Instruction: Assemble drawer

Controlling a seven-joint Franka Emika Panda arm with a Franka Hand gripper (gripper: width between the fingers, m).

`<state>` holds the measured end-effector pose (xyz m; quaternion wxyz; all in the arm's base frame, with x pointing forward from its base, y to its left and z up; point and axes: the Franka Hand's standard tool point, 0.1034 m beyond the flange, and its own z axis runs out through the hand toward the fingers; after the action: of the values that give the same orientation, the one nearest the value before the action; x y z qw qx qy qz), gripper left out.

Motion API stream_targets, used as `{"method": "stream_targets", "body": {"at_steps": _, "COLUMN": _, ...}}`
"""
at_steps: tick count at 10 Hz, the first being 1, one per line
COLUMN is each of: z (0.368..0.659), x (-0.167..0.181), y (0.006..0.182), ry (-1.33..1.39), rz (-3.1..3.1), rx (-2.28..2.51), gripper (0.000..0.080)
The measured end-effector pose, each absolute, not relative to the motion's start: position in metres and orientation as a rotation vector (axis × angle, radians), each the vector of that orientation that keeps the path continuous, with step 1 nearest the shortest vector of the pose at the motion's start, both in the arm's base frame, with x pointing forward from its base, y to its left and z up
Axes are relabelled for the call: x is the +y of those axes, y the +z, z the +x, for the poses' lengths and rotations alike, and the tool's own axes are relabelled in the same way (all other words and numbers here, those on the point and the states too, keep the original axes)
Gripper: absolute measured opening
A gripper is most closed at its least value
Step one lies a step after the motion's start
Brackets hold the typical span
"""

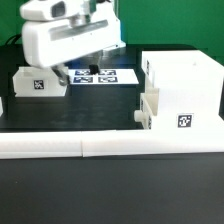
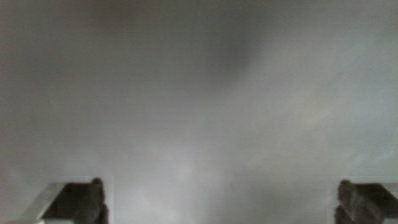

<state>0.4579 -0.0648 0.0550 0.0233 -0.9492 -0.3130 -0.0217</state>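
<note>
The drawer's large white housing (image 1: 188, 82) stands at the exterior view's right, with a tag on its front. A smaller white tray (image 1: 150, 108) sits against its left side with a small knob; I cannot tell how deep it sits. A second white tray (image 1: 36, 82) with a tag lies at the left. My gripper (image 1: 59, 73) hangs right beside this tray, at its right side. In the wrist view the gripper (image 2: 222, 202) is open, its dark fingertips (image 2: 75, 202) far apart, with only a blurred grey-white surface between them. Nothing is held.
The marker board (image 1: 98, 75) lies at the back middle on the black table. A long white L-shaped bar (image 1: 100, 148) runs across the front. Another white piece (image 1: 2, 104) shows at the left edge.
</note>
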Motion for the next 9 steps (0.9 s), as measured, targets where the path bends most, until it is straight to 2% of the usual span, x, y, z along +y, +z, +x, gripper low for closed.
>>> {"method": "stream_targets", "body": {"at_steps": 3, "z": 0.436, "x": -0.071, "y": 0.058, "ry": -0.061, "rz": -3.040, "rx": -0.575, "gripper": 0.0649}}
{"method": "stream_targets", "body": {"at_steps": 5, "z": 0.436, "x": -0.069, "y": 0.057, "ry": -0.059, "rz": -3.064, "rx": -0.346, "gripper": 0.0649}}
{"method": "stream_targets", "body": {"at_steps": 7, "z": 0.434, "x": -0.070, "y": 0.057, "ry": -0.053, "rz": -3.066, "rx": -0.322, "gripper": 0.0649}}
{"method": "stream_targets", "body": {"at_steps": 9, "z": 0.409, "x": -0.076, "y": 0.053, "ry": -0.031, "rz": -3.084, "rx": -0.250, "gripper": 0.0649}}
